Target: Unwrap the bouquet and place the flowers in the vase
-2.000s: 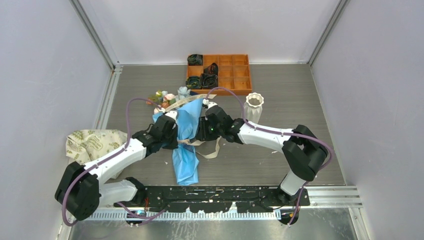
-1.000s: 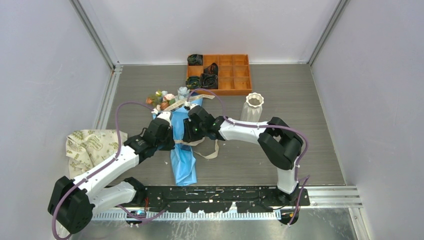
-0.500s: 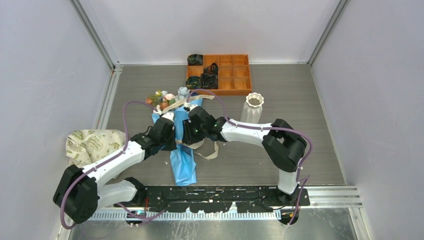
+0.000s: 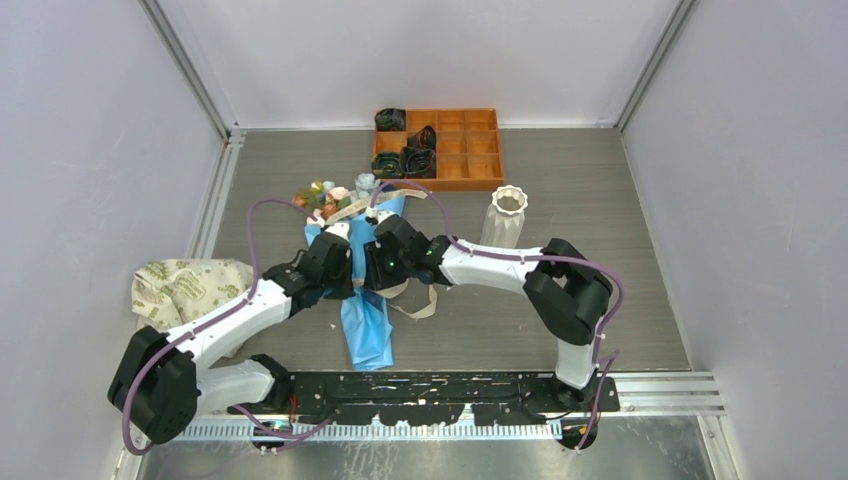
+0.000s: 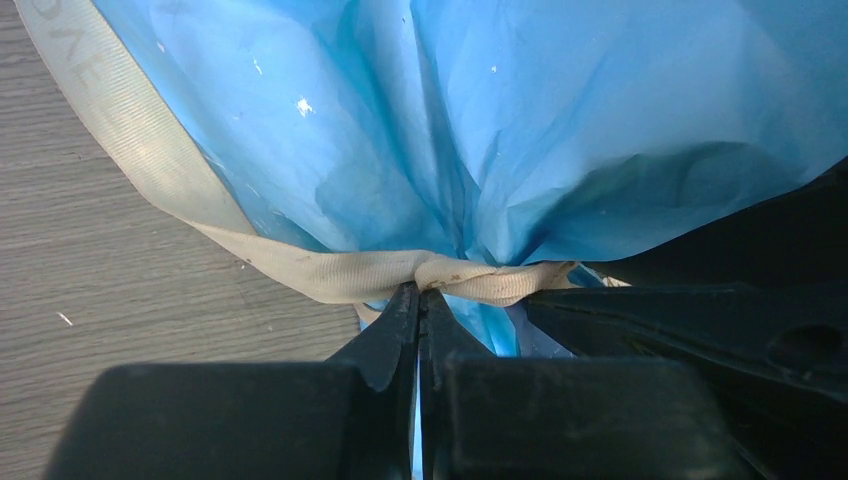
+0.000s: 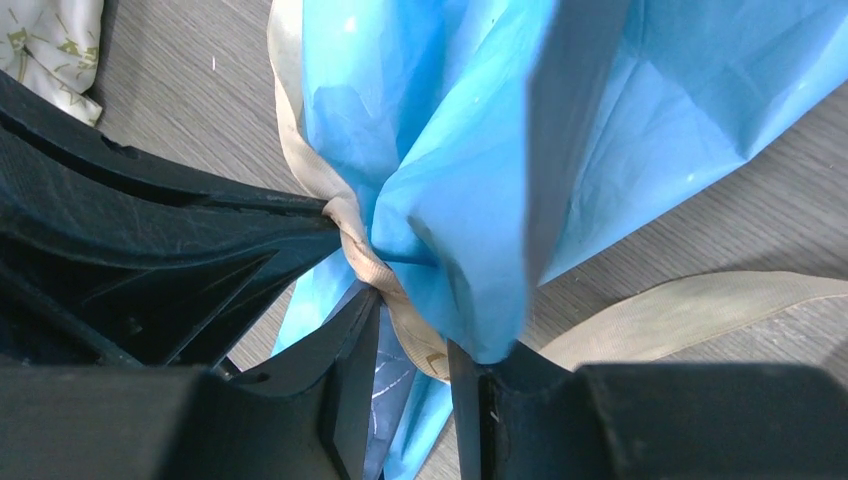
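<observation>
Bouquet [image 4: 368,325]: lay wrapped on table [image 4: 600,300], beige ribbon [image 5: 330,275] knotted.
Left gripper [image 5: 418,295]: pinched closed on beige ribbon.
Right gripper [image 6: 410,320]: part-open, straddling the waist.
White vase [image 4: 507,215]: empty, well apart.
Progress: early; untying, unwrapping, placing remained.

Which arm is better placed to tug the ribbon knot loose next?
Left, probably: the left hand is shut with its tips at the ribbon knot, while the right hand merely straddles the cinched blue paper.
</observation>
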`<state>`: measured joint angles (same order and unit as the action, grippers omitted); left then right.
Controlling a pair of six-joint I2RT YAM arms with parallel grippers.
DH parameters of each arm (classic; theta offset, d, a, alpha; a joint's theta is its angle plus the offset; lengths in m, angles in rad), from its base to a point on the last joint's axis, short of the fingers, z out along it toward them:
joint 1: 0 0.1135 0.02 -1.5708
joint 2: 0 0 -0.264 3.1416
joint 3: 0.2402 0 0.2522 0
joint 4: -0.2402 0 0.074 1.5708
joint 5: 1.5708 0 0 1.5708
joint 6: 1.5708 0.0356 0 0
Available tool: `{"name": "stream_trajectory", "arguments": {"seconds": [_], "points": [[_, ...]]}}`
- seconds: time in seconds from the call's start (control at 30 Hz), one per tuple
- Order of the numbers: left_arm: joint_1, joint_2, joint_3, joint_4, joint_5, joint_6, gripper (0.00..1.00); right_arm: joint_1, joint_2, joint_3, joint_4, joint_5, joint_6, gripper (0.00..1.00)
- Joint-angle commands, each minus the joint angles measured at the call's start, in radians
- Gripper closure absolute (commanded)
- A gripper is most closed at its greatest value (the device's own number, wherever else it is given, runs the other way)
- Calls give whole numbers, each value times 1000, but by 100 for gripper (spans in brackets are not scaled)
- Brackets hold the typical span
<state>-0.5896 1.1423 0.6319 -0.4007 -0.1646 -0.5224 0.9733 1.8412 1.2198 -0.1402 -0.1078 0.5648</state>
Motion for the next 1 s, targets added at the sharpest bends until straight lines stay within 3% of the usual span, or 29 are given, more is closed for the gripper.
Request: {"name": "stream_trajectory", "arguments": {"seconds": [0.0,0.47,0.97], "points": [[-2,-24,33,32,-12,4,100,5,5,82,3,51,-46,64],[-2,-41,22,31,-22,4,100,5,51,135,-22,51,-65,66],[0,-6,29,54,-14,5,100,9,-54,9,10,3,-16,62]]}}
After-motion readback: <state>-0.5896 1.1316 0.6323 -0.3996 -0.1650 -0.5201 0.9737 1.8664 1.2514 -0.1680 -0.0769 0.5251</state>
